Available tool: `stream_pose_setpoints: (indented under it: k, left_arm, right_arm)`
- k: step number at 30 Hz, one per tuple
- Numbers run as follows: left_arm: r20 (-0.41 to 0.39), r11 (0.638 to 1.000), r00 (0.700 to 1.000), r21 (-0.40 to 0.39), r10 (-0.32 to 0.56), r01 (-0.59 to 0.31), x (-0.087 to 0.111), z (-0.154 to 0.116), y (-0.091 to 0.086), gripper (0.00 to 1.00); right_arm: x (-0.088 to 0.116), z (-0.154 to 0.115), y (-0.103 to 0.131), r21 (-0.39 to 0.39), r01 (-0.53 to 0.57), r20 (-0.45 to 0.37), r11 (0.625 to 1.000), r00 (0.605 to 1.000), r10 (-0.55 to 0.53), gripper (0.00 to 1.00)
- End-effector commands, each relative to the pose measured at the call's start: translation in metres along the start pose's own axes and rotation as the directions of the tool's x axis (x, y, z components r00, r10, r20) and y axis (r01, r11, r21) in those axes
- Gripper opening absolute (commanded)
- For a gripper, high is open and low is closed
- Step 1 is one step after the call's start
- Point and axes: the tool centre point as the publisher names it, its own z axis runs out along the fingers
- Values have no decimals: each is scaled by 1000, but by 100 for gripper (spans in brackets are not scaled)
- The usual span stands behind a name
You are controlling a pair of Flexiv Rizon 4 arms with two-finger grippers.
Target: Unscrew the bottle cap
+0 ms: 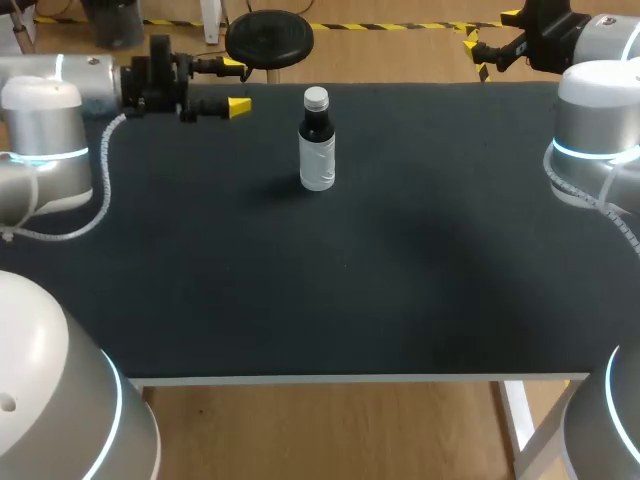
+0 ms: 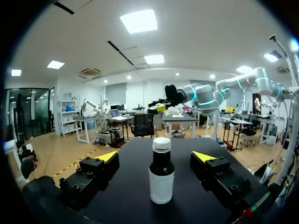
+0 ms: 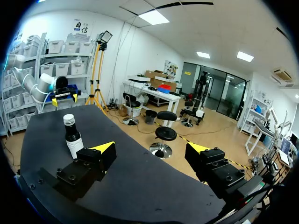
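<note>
The task has not visibly begun. The bottle (image 1: 317,150) stands upright on the table (image 1: 400,280) toward its far side, with its white cap (image 1: 316,98) apparently screwed on. The left gripper (image 1: 237,87) hovers beside it, fingers spread wide and pointed at the bottle but well apart from it. The right gripper (image 3: 150,148), also wide open and empty, sits off by the far right corner. Gripping the body, grasping the cap and twisting all remain.
</note>
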Motion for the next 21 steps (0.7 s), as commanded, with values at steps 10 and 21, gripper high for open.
stream_pose_setpoints:
  k: [10, 21]
  left_arm:
    - [-115, 994, 993, 99, -31, 42, -15, 39, 40, 100]
    - [-195, 989, 980, 134, -38, 65, -13, 59, 50, 100]
  right_arm:
    - [0, 0, 0, 0, 0, -1, 1000, 1000, 0, 100]
    - [0, 0, 0, 0, 0, -1, 1000, 1000, 0, 100]
